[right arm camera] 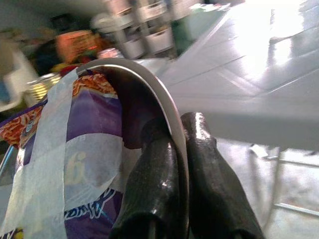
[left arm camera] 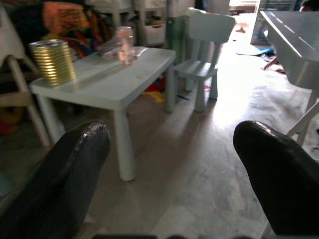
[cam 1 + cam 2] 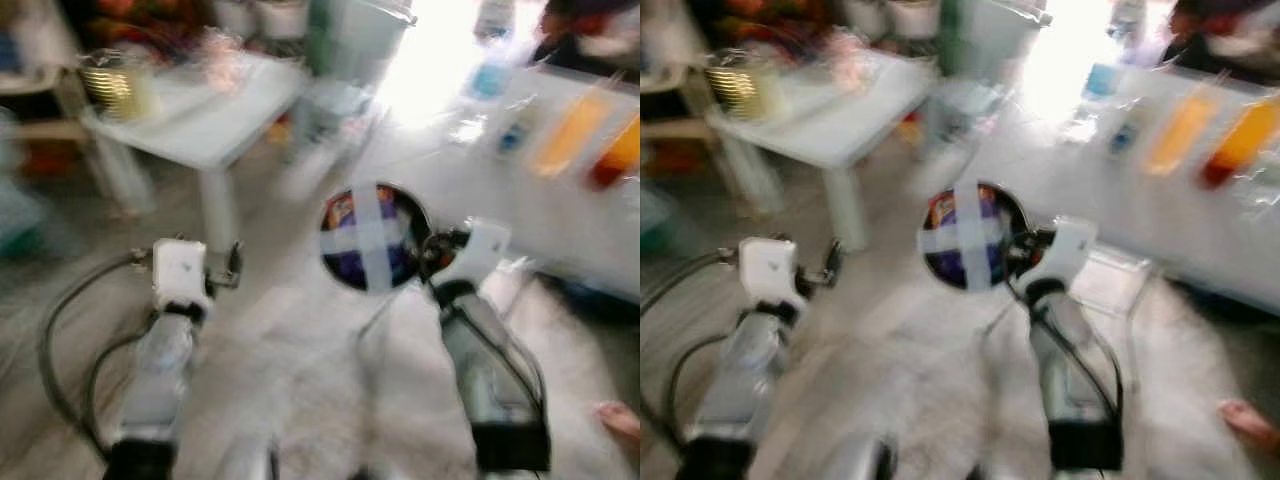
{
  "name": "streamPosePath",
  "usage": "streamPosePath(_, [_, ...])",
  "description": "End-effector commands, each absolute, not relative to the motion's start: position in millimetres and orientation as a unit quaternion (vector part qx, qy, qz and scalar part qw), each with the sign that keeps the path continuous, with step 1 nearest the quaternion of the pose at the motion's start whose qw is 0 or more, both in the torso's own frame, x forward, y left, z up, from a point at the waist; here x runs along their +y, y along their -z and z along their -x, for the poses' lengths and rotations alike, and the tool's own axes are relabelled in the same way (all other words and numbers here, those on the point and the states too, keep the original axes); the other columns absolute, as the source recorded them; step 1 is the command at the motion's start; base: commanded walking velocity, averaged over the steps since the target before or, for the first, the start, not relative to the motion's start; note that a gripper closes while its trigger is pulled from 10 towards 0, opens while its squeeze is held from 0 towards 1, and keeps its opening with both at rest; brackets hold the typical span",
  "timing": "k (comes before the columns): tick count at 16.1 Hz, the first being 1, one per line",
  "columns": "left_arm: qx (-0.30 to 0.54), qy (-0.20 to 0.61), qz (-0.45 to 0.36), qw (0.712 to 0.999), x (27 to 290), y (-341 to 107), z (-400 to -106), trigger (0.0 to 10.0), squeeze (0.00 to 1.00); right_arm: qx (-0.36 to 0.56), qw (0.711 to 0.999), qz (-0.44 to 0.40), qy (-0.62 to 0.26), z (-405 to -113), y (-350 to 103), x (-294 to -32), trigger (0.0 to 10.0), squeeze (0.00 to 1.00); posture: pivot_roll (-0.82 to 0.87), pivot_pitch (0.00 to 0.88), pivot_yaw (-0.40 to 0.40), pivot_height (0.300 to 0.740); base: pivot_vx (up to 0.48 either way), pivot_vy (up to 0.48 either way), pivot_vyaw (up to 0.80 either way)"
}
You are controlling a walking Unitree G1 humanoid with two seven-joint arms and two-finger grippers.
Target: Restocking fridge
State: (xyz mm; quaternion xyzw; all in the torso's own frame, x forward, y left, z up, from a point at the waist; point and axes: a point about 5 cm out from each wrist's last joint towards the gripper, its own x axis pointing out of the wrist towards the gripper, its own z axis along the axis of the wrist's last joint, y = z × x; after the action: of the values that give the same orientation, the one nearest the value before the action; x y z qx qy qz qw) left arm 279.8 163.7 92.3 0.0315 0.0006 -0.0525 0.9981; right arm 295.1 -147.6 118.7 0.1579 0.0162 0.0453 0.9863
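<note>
Taped round bowl, rim pinched between clenched right end effector fingers; left end effector spread, empty.

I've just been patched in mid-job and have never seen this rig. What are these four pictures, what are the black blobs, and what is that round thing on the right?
A humanoid robot with two silver arms. The two blurred pictures come from its head camera, looking down at its own arms. The other two come from wrist cameras; the black blobs are each end effector's two fingers.

The right end effector is shut on the rim of a round bowl with purple packaging inside, taped over in a cross. The left end effector is open, holding nothing.

Ahead stands a small pale table bearing a gold tin and a clear jar, with a small chair behind. A long white table runs along the right.
</note>
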Motion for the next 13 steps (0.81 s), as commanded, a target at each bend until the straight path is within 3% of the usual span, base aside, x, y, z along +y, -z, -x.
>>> streamPosePath(1, [0.002, 0.06, -0.041, 0.997, 161, -91, -280, 10.0, 0.0, 0.001, 0.986, -0.16, -0.047, -296, -125, -150, 10.0, 0.0, 0.09, 0.031, -0.054, 0.74, 0.0, 0.0, 0.8])
streamPosePath(9, [0.01, 0.075, -0.052, 0.996, 154, -83, -279, 10.0, 0.0, -0.006, 0.986, -0.153, -0.074, -299, -126, -141, 10.0, 0.0, 0.09, 0.017, -0.046, 0.74, 0.0, -0.061, 0.8])
streamPosePath(13, [0.033, 0.058, -0.05, 0.997, 166, -72, -275, 10.0, 0.0, -0.002, 0.986, -0.156, -0.064, -297, -123, -144, 10.0, 0.0, 0.08, 0.016, -0.042, 0.74, 0.0, 0.0, 0.8])
